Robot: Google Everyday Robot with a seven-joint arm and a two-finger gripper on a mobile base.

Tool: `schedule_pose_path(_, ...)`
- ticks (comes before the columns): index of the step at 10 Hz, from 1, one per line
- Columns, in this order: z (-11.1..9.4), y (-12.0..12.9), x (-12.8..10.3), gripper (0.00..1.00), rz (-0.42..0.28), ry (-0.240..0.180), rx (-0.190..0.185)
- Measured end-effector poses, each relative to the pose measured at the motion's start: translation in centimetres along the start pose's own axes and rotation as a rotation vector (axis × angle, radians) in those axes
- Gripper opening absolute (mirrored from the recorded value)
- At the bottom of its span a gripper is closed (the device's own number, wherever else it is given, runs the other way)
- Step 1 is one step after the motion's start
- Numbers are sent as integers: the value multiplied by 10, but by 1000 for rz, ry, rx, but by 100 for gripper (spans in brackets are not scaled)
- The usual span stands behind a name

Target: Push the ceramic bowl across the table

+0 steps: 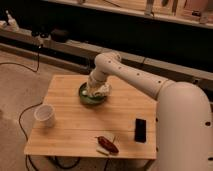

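Note:
The dark green ceramic bowl (91, 98) sits on the light wooden table (70, 135), towards its far middle. My gripper (97, 91) is down over the bowl, at or in its right half, at the end of the white arm (135, 80) that reaches in from the right. The gripper covers much of the bowl, so only the bowl's left and front rim show.
A white cup (45, 115) stands at the table's left edge. A black phone-like slab (140, 129) lies at the right front. A red-brown object (106, 144) on a white scrap lies at the front edge. A dark shelf bench (60, 42) runs behind. Cables lie on the floor at left.

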Motion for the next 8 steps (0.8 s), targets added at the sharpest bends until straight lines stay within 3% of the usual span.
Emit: schedule_pose_path(8, 62, 8, -28, 0, -5, -127, -66)
